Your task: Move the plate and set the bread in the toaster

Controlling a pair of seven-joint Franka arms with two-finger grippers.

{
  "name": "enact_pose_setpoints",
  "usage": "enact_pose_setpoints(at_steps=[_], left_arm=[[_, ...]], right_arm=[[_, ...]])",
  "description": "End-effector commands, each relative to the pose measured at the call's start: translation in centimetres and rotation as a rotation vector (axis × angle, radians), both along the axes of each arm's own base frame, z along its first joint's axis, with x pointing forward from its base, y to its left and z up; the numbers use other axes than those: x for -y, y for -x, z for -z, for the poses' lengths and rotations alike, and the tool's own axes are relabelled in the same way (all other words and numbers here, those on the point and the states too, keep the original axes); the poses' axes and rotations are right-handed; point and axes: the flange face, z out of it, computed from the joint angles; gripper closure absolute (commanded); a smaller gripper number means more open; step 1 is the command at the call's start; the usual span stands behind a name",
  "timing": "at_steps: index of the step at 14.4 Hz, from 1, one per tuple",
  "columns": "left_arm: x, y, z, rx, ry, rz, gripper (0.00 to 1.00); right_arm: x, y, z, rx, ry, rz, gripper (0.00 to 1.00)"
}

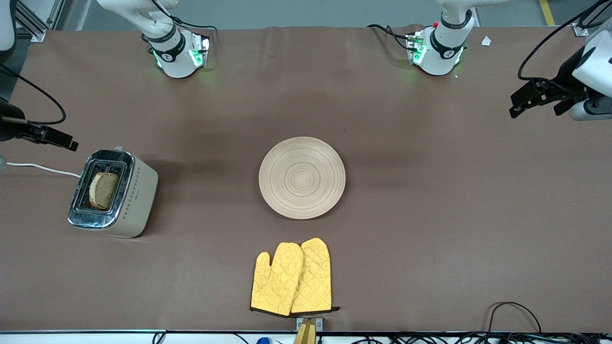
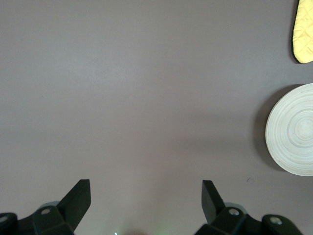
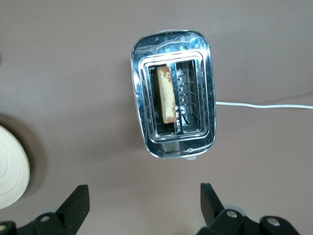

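The light wooden plate [image 1: 302,177] lies bare in the middle of the table and also shows at the edge of both wrist views [image 2: 293,129] [image 3: 12,166]. The cream toaster [image 1: 138,196] with its chrome top [image 3: 172,147] stands toward the right arm's end. The bread [image 1: 103,190] stands on edge in one slot [image 3: 167,94]; the other slot is empty. My right gripper [image 1: 38,131] [image 3: 145,191] hangs open above the table beside the toaster, holding nothing. Over the left arm's end of the table, my left gripper [image 1: 538,101] [image 2: 145,188] is open and empty above bare cloth.
A pair of yellow oven mitts [image 1: 291,278] [image 2: 304,29] lies nearer to the front camera than the plate, close to the table's edge. The toaster's white cord [image 1: 38,167] [image 3: 264,105] runs off the right arm's end. Brown cloth covers the table [image 1: 430,215].
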Motion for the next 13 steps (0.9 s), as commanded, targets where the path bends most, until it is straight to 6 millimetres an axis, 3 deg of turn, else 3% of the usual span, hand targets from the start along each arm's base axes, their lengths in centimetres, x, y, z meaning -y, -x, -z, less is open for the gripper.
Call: enact_pose_setpoints(at_steps=[1, 5, 13], left_arm=[[-0.5, 0.2, -1.0, 0.025, -0.007, 0.004, 0.0], [-0.5, 0.2, -1.1, 0.027, -0.006, 0.002, 0.0], [0.3, 0.6, -0.8, 0.001, -0.024, 0.058, 0.0]], right_arm=[[-0.4, 2.0, -2.2, 0.013, -0.028, -0.014, 0.0], [-0.4, 4.2, -4.5, 0.005, -0.034, -0.009, 0.0], [-2.5, 5.0, -5.3, -0.042, -0.035, -0.048, 0.0]])
